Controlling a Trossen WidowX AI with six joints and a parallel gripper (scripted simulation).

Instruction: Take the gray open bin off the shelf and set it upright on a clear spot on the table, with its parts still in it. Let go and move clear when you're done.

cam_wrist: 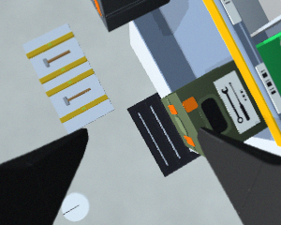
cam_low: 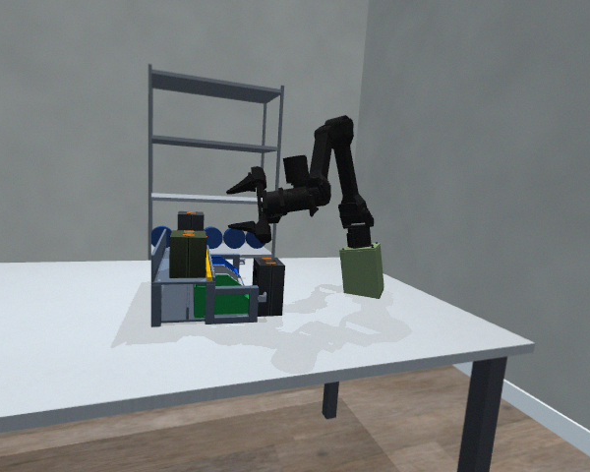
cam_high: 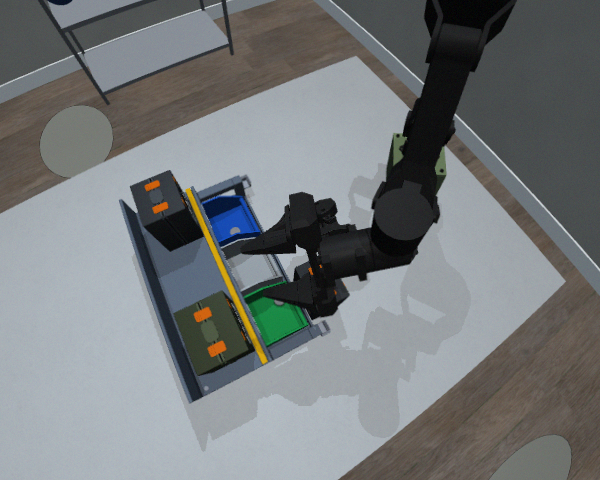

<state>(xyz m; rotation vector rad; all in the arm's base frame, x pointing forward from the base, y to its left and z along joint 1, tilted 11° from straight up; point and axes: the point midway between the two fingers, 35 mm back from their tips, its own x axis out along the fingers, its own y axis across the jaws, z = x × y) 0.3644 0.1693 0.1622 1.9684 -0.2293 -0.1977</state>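
Note:
The gray open bin (cam_high: 249, 264) sits on the low shelf unit (cam_high: 197, 281), in the lower row between a blue bin (cam_high: 230, 219) and a green bin (cam_high: 277, 316). It shows mostly in the gap between my fingers, and I cannot see its parts. My gripper (cam_high: 255, 271) is open and empty, hovering above the gray bin with its fingers pointing toward the shelf. In the side view the gripper (cam_low: 230, 208) is well above the shelf top. In the wrist view an olive case (cam_wrist: 215, 112) is by the right fingertip.
A black case (cam_high: 160, 209) and an olive case (cam_high: 212, 330) stand on the shelf's top. Another black case (cam_low: 268, 285) stands on the table beside the shelf front. The arm's olive base block (cam_low: 361, 268) is at the right. A tall rack (cam_low: 211, 152) stands behind the table.

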